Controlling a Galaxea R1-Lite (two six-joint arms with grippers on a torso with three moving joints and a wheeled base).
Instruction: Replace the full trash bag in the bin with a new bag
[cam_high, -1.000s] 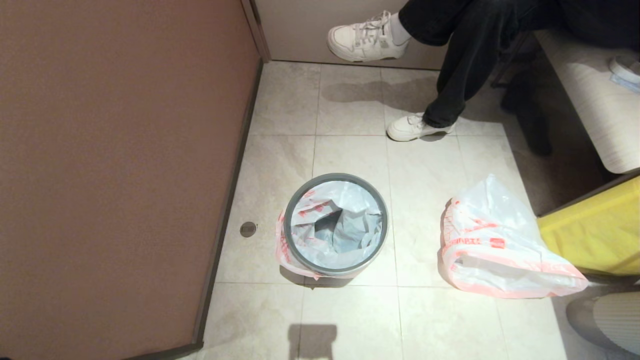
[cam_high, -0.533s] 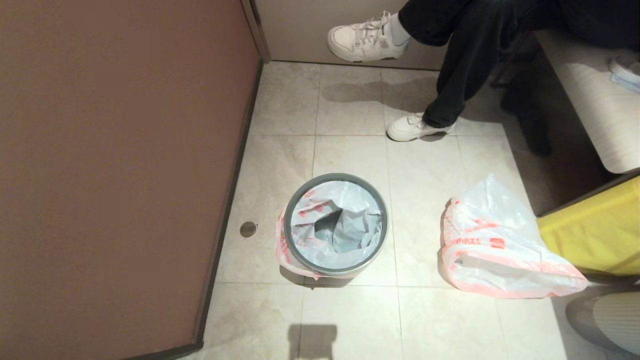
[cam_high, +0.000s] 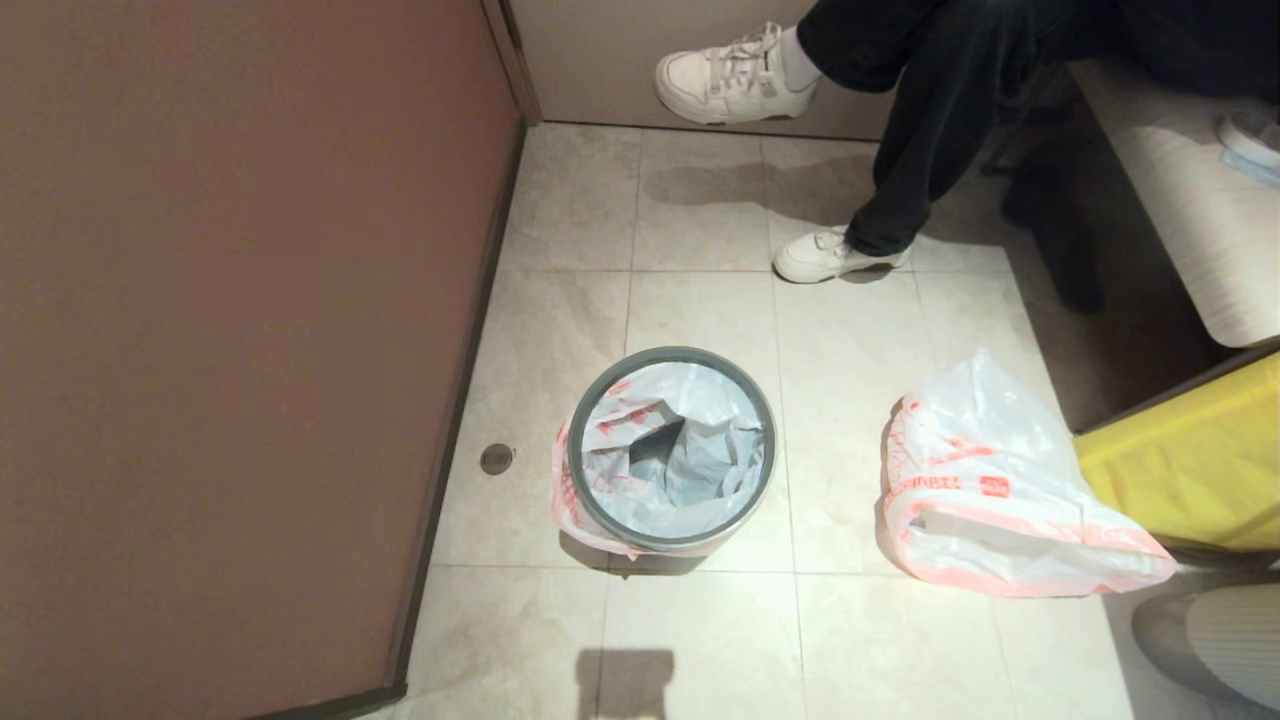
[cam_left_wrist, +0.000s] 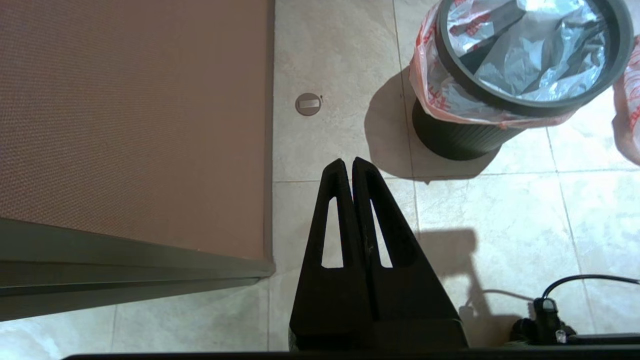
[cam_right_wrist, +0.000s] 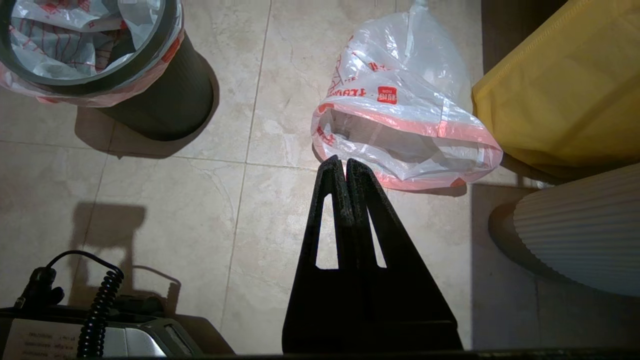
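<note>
The bin (cam_high: 671, 450) stands on the tiled floor, black with a grey ring on its rim (cam_left_wrist: 530, 105). A thin limp white bag with red print, the new bag (cam_high: 690, 455), lines it, its pink hem hanging outside under the ring. The bulky full trash bag (cam_high: 990, 490) of the same print lies on the floor right of the bin, its mouth facing me (cam_right_wrist: 405, 125). My left gripper (cam_left_wrist: 348, 161) hangs shut and empty above the floor, short of the bin. Just before the floor bag's hem, my right gripper (cam_right_wrist: 340, 159) hangs shut and empty. Neither gripper shows in the head view.
A brown panel (cam_high: 230, 330) walls off the left side, with a small round floor fitting (cam_high: 496, 458) beside it. A seated person's legs and white shoes (cam_high: 825, 255) are behind the bin. A yellow object (cam_high: 1190, 460) and a ribbed white object (cam_right_wrist: 575, 225) crowd the right.
</note>
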